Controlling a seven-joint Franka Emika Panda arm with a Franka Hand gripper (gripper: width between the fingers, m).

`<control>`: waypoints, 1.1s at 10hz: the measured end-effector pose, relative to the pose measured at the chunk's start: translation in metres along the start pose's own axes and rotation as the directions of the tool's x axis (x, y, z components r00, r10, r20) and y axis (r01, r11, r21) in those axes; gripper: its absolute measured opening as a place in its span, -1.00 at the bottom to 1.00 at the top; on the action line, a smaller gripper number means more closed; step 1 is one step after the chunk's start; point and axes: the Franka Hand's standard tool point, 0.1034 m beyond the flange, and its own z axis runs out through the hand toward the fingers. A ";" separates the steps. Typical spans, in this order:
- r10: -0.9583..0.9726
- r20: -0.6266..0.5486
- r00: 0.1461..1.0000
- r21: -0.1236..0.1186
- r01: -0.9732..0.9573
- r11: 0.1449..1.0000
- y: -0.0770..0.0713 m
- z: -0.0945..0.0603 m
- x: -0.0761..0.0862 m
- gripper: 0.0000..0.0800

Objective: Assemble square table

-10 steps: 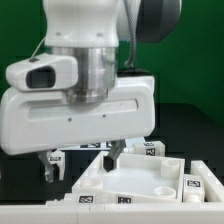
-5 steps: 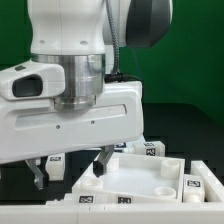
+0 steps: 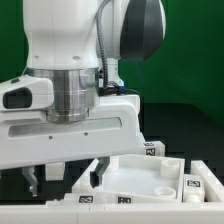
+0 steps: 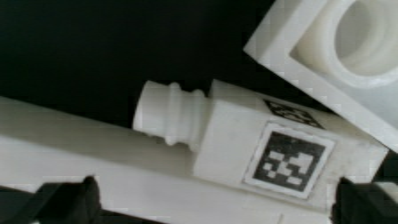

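Reaching for a leg is the step in hand, by my reckoning: a first pick-up, with nothing fitted yet.
1. My pincer point(image 3: 62, 184): jaws spread to their widest, holding nothing, touching nothing I can make out.
2. Leg point(image 4: 267, 140): lying on its side close below me, ridged stub free, near the slab's corner.
3. Square table slab point(image 3: 140, 178): flat on the table, the one socket I can see empty.

Next move, as I judge it: lower, straddle the leg, close squarely.

black table point(image 3: 192, 124) with white square slab point(image 3: 138, 181) and tagged leg point(image 4: 246, 128) on it
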 end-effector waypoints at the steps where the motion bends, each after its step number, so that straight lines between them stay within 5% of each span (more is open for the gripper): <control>1: 0.000 0.000 1.000 0.000 0.000 1.000 0.000 0.000 0.000 0.62; 6: 0.136 0.027 0.990 0.040 -0.137 0.990 0.012 0.006 -0.001 0.62; 11: 0.173 0.044 0.984 0.044 -0.175 0.984 0.011 0.018 -0.011 0.62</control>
